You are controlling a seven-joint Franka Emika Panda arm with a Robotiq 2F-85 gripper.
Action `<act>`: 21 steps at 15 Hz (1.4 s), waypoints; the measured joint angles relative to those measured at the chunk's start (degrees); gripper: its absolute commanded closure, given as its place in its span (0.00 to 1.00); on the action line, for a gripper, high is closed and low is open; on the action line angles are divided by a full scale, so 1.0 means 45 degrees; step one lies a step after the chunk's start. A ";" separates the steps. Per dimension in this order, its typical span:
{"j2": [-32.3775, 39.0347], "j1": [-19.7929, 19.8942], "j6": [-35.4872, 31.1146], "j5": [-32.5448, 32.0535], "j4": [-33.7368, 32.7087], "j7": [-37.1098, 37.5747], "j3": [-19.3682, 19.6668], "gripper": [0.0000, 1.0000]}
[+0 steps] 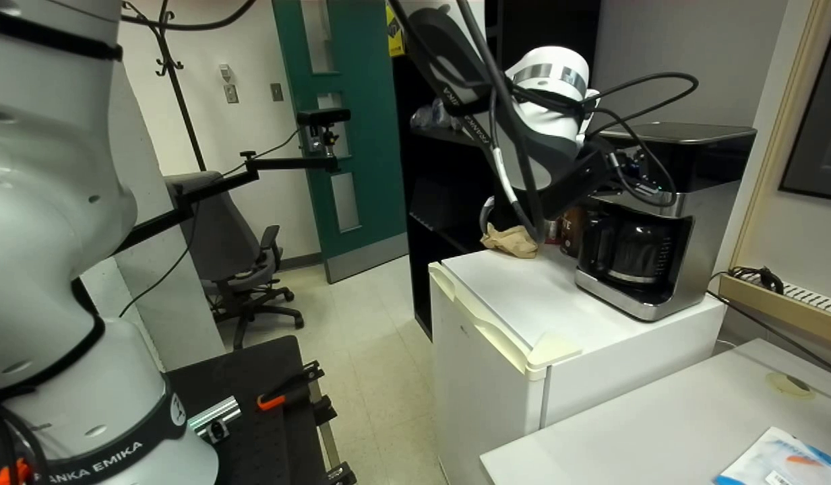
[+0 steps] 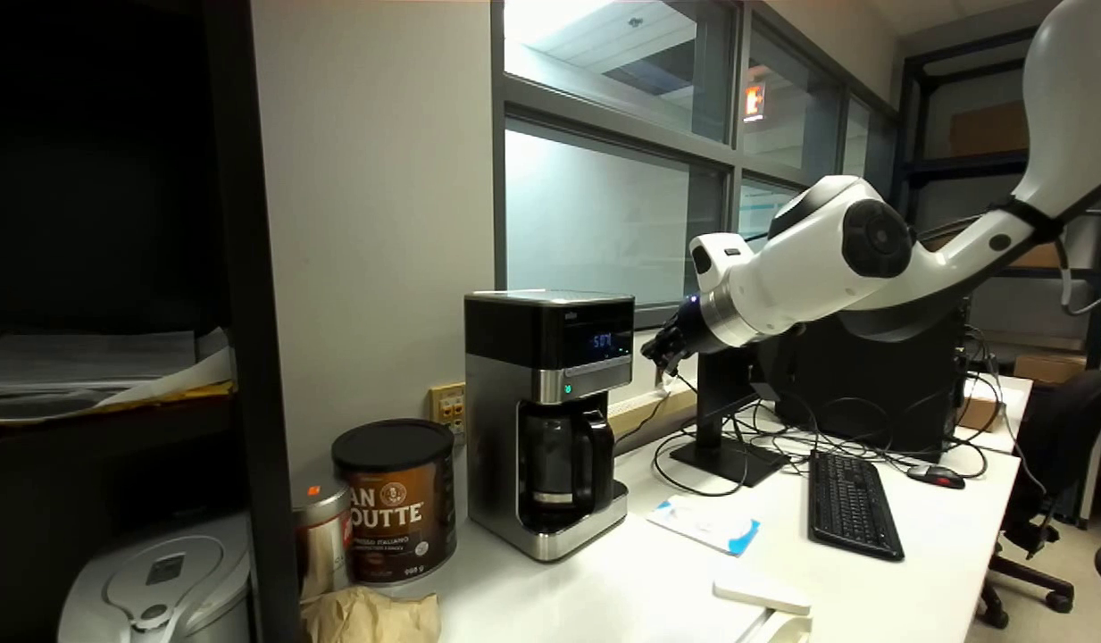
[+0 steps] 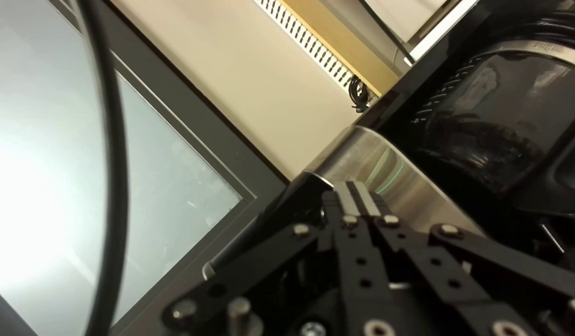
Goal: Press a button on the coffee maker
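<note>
The boxy coffee maker, black above and silver below, stands upright on the white fridge in both exterior views. Its lit display, silver button strip and green light face the arm's side. Its dark glass carafe sits inside. My gripper is shut and empty, at the height of the front panel, in both exterior views. In the wrist view the fingertips overlap the coffee maker's curved silver band. Whether they touch it I cannot tell.
A brown coffee can and a crumpled paper bag stand beside the coffee maker. A white desk with a packet, keyboard and monitor stand adjoins the fridge. Loose cables hang along the arm.
</note>
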State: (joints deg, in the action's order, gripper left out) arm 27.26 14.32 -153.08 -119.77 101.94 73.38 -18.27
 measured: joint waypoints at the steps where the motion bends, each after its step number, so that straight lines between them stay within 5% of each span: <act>1: 0.0050 -0.0018 0.0033 0.0008 -0.0037 0.0000 0.0000 1.00; 21: 0.0943 -0.0448 0.0437 0.0017 -0.0923 0.0000 -0.0056 1.00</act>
State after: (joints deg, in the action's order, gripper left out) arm 31.51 12.30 -151.12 -119.70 97.78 73.38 -18.52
